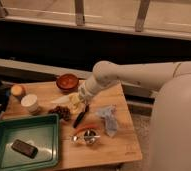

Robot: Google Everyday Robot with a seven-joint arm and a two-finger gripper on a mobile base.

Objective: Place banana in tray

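Note:
The pale yellow banana (pixel 70 103) lies or hangs over the middle of the wooden table (pixel 124 145), its peel strips pointing left. My gripper (pixel 81 98) is right at the banana's right end, at the tip of the white arm that reaches in from the right. I cannot tell whether the banana is held. The dark green tray (pixel 53 142) sits at the table's front left corner, a short way in front of and left of the banana. It holds a dark brown block (pixel 24 148).
A black-handled utensil (pixel 82 115), an orange carrot (pixel 85 128) and a metal tool (pixel 87 137) lie just in front of the gripper. A grey cloth (pixel 109 120) lies to the right. A red-brown bowl (pixel 67 81), a white cup (pixel 30 103), a small orange fruit (pixel 17 90) and dark grapes (pixel 63 112) surround the banana.

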